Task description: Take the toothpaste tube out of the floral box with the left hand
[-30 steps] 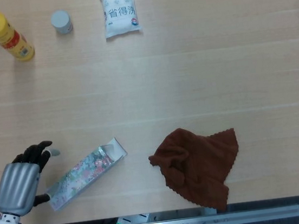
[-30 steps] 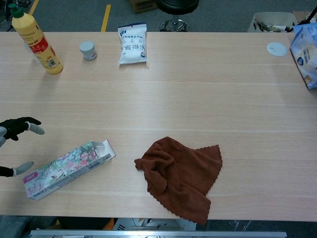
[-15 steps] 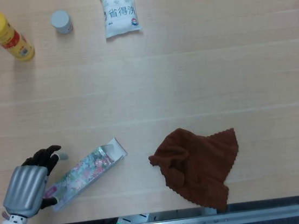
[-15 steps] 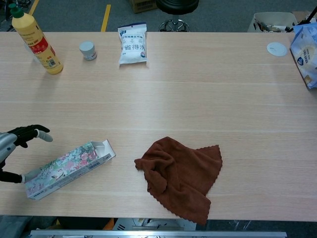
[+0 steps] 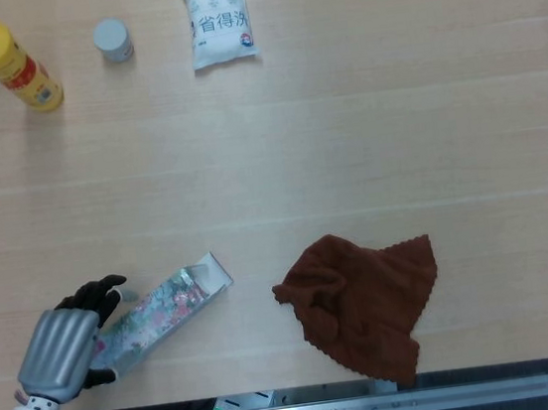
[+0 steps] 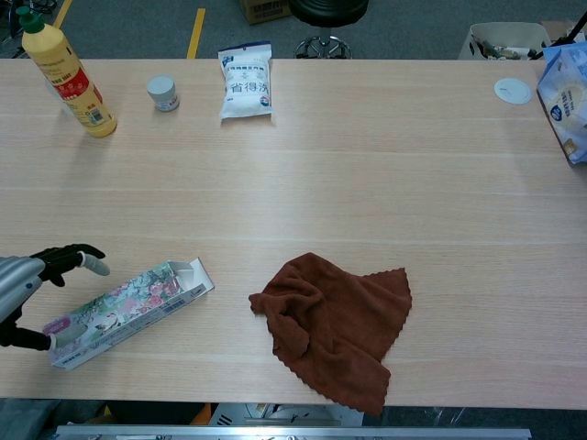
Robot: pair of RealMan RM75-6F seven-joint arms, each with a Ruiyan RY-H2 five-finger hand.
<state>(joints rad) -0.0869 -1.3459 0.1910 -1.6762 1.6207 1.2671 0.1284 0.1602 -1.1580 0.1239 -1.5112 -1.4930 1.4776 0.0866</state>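
Moved right: left hand now straddles floral box end, fingers apart, nothing gripped.

Left hand low at the near left table edge, fingers spread apart, thumb stretched out over the box's left end, holding nothing.

Item count: one floral box, one brown cloth, one yellow bottle, one small jar, one white pouch, one blue-and-white bag, one white disc, one robot hand.
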